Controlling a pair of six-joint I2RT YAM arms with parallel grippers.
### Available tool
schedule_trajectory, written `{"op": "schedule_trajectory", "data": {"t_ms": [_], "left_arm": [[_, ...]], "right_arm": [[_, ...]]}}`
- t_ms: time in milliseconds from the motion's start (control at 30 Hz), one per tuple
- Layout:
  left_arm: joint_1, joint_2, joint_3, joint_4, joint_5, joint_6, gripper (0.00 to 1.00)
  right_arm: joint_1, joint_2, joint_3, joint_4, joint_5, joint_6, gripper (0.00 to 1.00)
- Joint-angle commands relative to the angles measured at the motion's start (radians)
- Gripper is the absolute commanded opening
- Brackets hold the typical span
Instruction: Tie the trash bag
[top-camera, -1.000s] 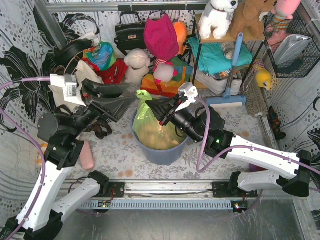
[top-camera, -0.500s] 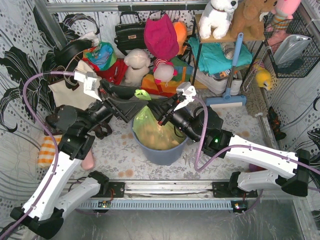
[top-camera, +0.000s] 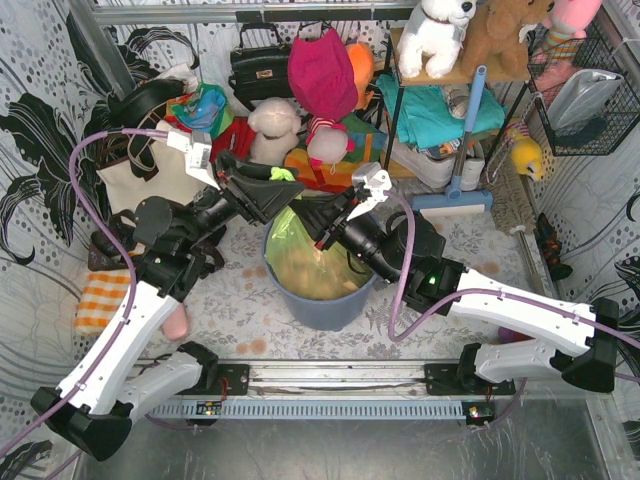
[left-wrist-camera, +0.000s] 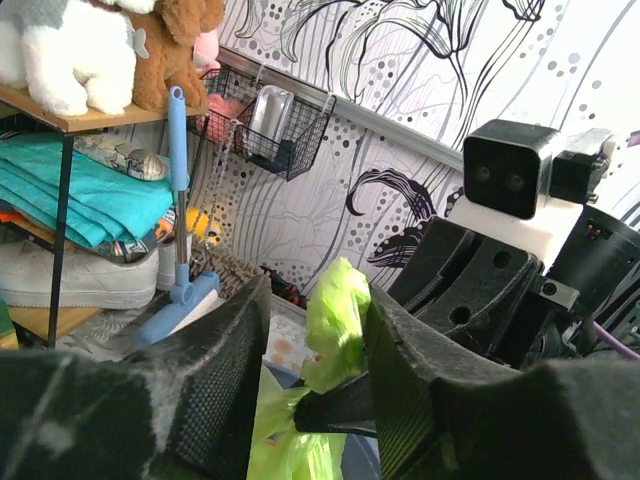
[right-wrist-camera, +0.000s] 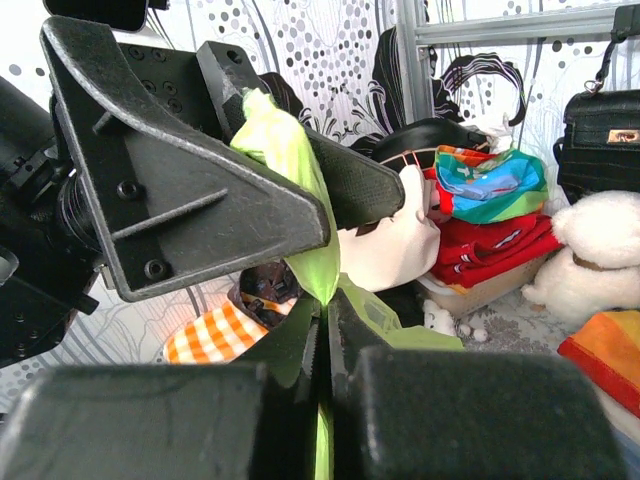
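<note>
While the left arm rises from its base with the elbow bent and the forearm slanting up toward the middle, the left hand (top-camera: 285, 187) hangs over the left side of the round blue-grey plastic bin (top-camera: 335, 305), which stands on the pale flower-patterned tabletop (top-camera: 240, 300). Its broad black fingers (left-wrist-camera: 225, 370), rough and mesh-textured on the inner faces, stand partly apart around a twisted tail of the thin translucent light-green plastic trash bag (top-camera: 300, 260). The tail touches one finger and a gap shows on the other side. From the opposite side the right arm stretches low and long across the tabletop. The right hand (top-camera: 322, 238) is pinched tight on the same tail just below the left hand, with a sliver of green film squeezed between its narrow jaws. The bag itself sits inside the bin, its glossy wrinkled skin rising above the rim, with crumpled brown paper (top-camera: 315, 275) showing dully through the plastic
</note>
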Motion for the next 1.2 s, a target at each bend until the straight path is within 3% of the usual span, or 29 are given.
{"op": "schedule_trajectory", "data": {"t_ms": [0,100,433,533,633,733,900,1167], "left_arm": [[-0.003,-0.002,0.023,0.08,0.002,0.023,0.46],[-0.003,0.002,0.031,0.069,0.004,0.031,0.32],[-0.003,0.035,0.072,0.071,0.004,0.022,0.0],[-0.002,0.041,0.067,0.068,-0.011,0.019,0.0],[-0.002,0.039,0.057,0.068,-0.019,0.018,0.0],[-0.002,0.042,0.053,0.066,-0.024,0.019,0.0],[-0.002,0.044,0.057,0.061,-0.024,0.02,0.0],[-0.002,0.056,0.067,0.051,-0.018,0.022,0.0]], "right_arm": [[0.001,0.005,0.043,0.018,-0.014,0.017,0.0],[0.001,0.004,0.043,0.017,-0.018,0.017,0.0],[0.001,-0.016,0.032,-0.012,-0.021,0.028,0.0],[0.002,-0.035,0.04,-0.048,-0.019,0.035,0.02],[0.001,-0.064,0.052,-0.114,0.002,0.079,0.24],[0.001,-0.086,0.073,-0.206,0.007,0.166,0.33],[0.001,-0.083,0.099,-0.353,-0.042,0.378,0.38],[0.003,-0.038,0.096,-0.332,-0.154,0.59,0.36]]}}
